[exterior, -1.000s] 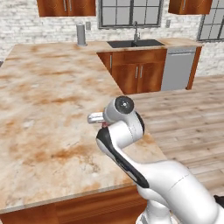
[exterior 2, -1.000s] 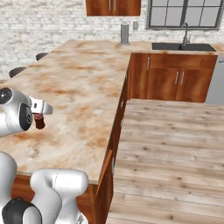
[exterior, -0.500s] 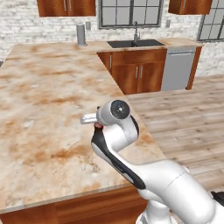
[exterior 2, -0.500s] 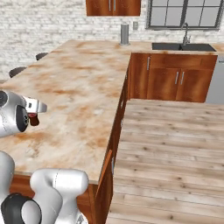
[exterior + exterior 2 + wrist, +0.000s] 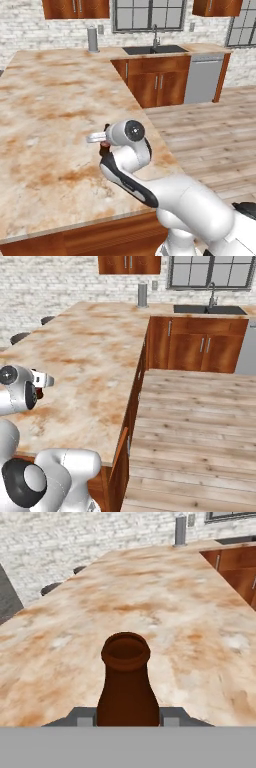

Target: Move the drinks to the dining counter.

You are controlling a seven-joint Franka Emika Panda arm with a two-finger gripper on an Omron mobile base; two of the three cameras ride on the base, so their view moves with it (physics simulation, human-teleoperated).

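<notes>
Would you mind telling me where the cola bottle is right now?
The cola bottle stands upright in the hand, bottom centre of the hand view, over the dining counter near the middle of its width.

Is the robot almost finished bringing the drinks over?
About halfway, it seems. The end effector is shut on the cola bottle, holding it above the dining counter, so that drink has arrived but is not set down. The milk carton is nowhere on this counter, so it is probably left to fetch.
</notes>
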